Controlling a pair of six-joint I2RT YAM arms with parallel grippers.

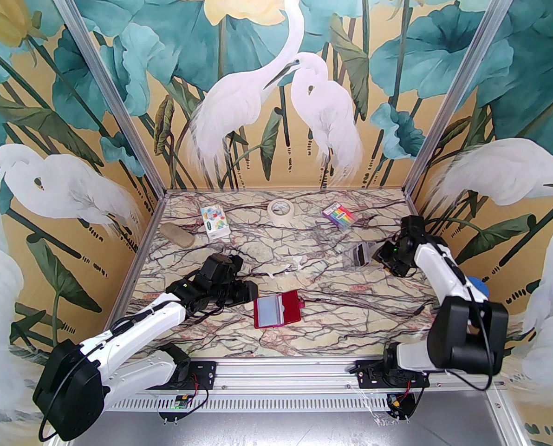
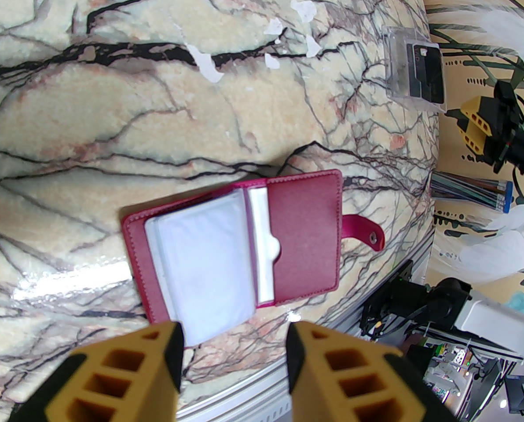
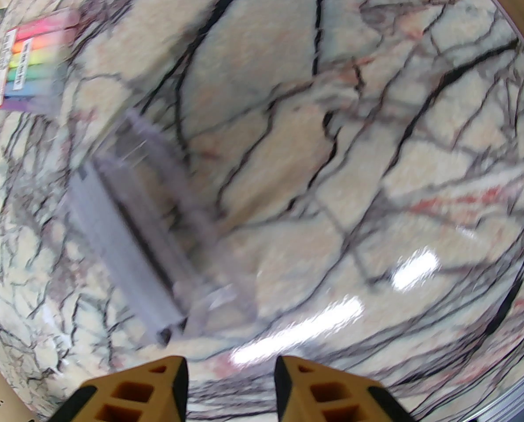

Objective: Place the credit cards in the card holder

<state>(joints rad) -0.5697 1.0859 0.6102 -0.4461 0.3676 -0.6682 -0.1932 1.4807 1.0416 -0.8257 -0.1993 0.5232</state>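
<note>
Crimson grained card holder (image 2: 305,235) is laid open. Credit cards (image 3: 125,240) are blurred; left fingers (image 2: 125,367) and right fingers (image 3: 138,394) are held apart.

**A robot test cell in a lab**

A left arm (image 1: 137,323) and a right arm (image 1: 436,267) are bolted to an aluminium rail (image 1: 281,370) at six o'clock of a marble-print tabletop (image 1: 304,249). Bare aluminium posts (image 1: 118,105) at ten and two o'clock frame the egret-papered panel walls (image 1: 257,109). Exposed wiring (image 1: 197,390) hangs below the rail.
</note>
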